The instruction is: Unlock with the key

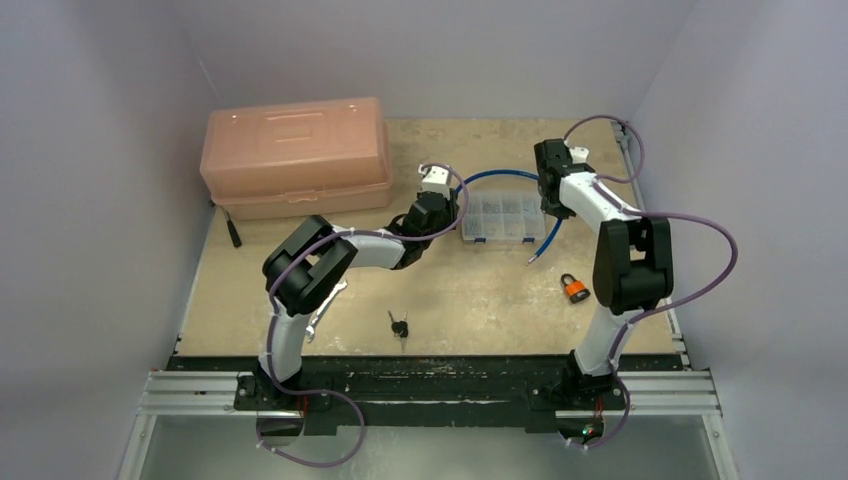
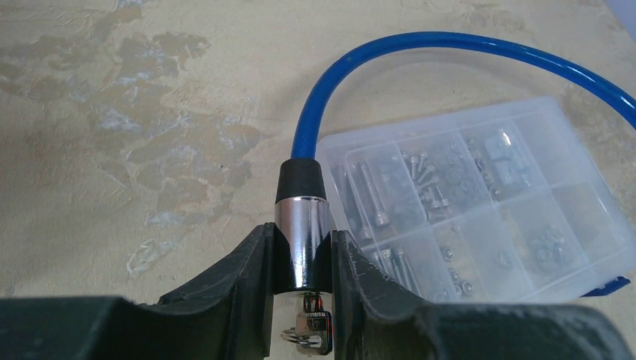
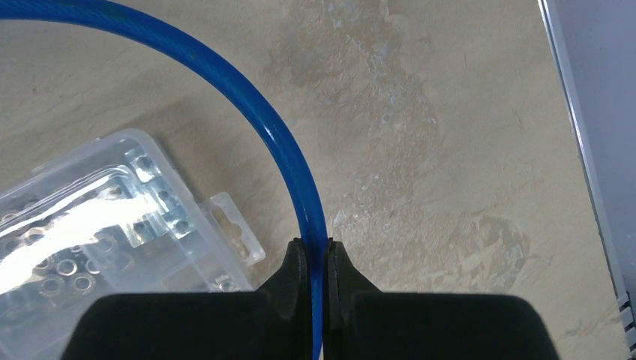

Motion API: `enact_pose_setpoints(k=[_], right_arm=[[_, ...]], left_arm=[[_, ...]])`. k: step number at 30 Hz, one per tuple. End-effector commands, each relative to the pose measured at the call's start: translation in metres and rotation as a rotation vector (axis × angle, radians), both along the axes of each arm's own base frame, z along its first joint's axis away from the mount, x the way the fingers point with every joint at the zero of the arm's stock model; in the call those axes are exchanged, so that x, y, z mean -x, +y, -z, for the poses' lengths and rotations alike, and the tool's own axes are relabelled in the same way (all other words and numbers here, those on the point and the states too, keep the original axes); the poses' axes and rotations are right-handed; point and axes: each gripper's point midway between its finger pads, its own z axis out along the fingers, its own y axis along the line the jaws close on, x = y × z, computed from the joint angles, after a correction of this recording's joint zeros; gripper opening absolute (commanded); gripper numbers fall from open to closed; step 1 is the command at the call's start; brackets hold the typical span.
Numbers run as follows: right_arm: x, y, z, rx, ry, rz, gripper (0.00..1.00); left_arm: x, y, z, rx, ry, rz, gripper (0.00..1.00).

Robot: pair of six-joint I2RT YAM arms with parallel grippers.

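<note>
mottled tan bench between pale grey walls; left hand clamped on the lock's metal barrel, right hand clamped on its blue cable.

Back left corner's basically walled off by the pink toolbox. The clear parts box sits between the left gripper and right gripper, and the blue cable they're both clamped on arches behind it, so that strip's tight. The near half of the table is mostly open: just loose keys mid-front, a wrench beside the left arm and an orange padlock beside the right arm.
</note>
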Motion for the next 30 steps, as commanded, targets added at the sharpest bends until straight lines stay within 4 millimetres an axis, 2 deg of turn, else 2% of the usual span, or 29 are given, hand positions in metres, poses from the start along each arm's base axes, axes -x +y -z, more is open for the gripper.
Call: enact_pose_setpoints(k=[1, 6, 9, 12, 14, 15, 18, 20, 21, 24, 25, 27, 30], right_arm=[[-0.015, -0.012, -0.012, 0.046, -0.042, 0.016, 0.00], [-0.012, -0.013, 0.006, 0.056, 0.032, 0.006, 0.00], [-0.009, -0.011, 0.010, 0.039, 0.040, 0.003, 0.02], [-0.007, -0.008, 0.008, 0.023, 0.035, 0.002, 0.15], [-0.005, -0.007, 0.004, 0.013, 0.028, 0.008, 0.30], [-0.004, -0.006, 0.003, 0.005, 0.024, 0.009, 0.43], [0.002, -0.003, -0.002, -0.021, 0.013, 0.021, 0.82], [0.007, -0.002, -0.005, -0.038, 0.002, 0.033, 0.94], [0.010, -0.001, -0.007, -0.046, -0.005, 0.045, 0.97], [0.019, 0.000, -0.016, -0.070, -0.027, 0.080, 0.99], [0.022, 0.001, -0.020, -0.085, -0.036, 0.085, 0.99], [0.027, 0.006, -0.025, -0.123, -0.060, 0.090, 0.99], [0.043, 0.007, -0.031, -0.157, -0.078, 0.133, 0.99]], left_arm=[[-0.017, 0.005, -0.006, -0.011, -0.037, -0.053, 0.00], [-0.021, 0.004, 0.009, -0.021, -0.006, -0.062, 0.00], [-0.020, 0.006, 0.013, -0.027, -0.003, -0.069, 0.00], [-0.019, 0.007, 0.015, -0.027, 0.000, -0.068, 0.01], [-0.017, 0.008, 0.012, -0.022, -0.007, -0.066, 0.05], [-0.017, 0.009, 0.010, -0.020, -0.012, -0.065, 0.07], [-0.015, 0.009, 0.003, -0.020, -0.026, -0.052, 0.20], [-0.014, 0.008, -0.002, -0.017, -0.031, -0.039, 0.32], [-0.012, 0.009, -0.003, -0.018, -0.030, -0.036, 0.37], [-0.009, 0.013, -0.010, -0.009, -0.041, -0.042, 0.68], [-0.008, 0.015, -0.013, -0.005, -0.046, -0.045, 0.76], [-0.005, 0.018, -0.019, -0.005, -0.056, -0.046, 0.83], [0.000, 0.023, -0.030, -0.002, -0.067, -0.048, 0.85]])
